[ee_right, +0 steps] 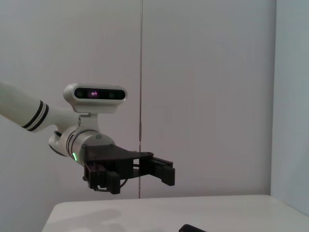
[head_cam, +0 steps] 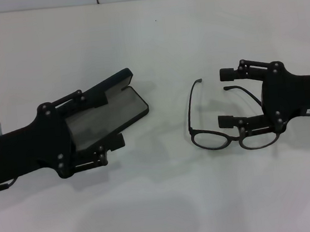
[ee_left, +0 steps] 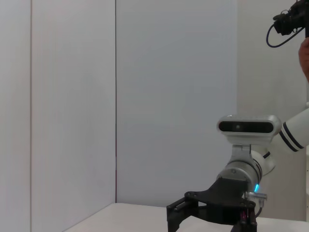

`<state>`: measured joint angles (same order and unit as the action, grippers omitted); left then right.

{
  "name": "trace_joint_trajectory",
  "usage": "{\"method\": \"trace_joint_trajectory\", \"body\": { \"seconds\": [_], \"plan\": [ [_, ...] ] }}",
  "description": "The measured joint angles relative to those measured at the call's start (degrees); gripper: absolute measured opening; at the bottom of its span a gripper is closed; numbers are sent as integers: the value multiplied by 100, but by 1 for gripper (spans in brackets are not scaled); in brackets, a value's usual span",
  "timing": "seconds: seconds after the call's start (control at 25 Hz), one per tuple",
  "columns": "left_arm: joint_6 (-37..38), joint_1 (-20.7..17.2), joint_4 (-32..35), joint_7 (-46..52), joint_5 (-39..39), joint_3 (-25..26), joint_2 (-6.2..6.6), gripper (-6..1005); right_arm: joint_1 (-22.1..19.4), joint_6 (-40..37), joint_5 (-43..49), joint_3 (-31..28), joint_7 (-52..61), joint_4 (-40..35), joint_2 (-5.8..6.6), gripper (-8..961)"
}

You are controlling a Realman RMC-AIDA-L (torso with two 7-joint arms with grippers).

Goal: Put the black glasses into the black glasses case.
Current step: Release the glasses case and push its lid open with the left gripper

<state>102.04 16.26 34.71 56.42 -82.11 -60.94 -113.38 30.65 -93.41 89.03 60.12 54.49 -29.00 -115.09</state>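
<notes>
bare table (head_cam: pixel 170 204) between black glasses case (head_cam: pixel 110 112) and black glasses (head_cam: pixel 223 125)

A plain white table (head_cam: pixel 166 215) runs back to pale panelled walls (ee_left: pixel 169 96) split by thin vertical seams.

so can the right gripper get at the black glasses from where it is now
Probably yes. In the head view the right gripper is open, its fingers either side of the near temple arm of the black glasses, which lie unfolded on the table. Nothing stands between them.
</notes>
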Motion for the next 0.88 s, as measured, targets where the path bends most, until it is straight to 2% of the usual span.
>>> {"method": "trace_joint_trajectory", "body": {
  "seconds": [0.48, 0.64, 0.8, 0.88],
  "plan": [
    [-292, 15, 1, 53, 32, 35, -46, 800, -18, -2, 0, -1, -52, 66, -19, 882],
    [-833, 132, 293, 747, -108, 304, -98, 800, -26, -2, 0, -1, -55, 74, -21, 880],
    [-1544, 347, 1031, 1965, -999, 373, -107, 799, -60, -11, 0, -1, -55, 77, -22, 879],
    [-1906, 396, 1481, 2561, -1539, 374, -153, 794, -73, -19, 0, -1, -55, 78, -21, 878]
  ]
}}
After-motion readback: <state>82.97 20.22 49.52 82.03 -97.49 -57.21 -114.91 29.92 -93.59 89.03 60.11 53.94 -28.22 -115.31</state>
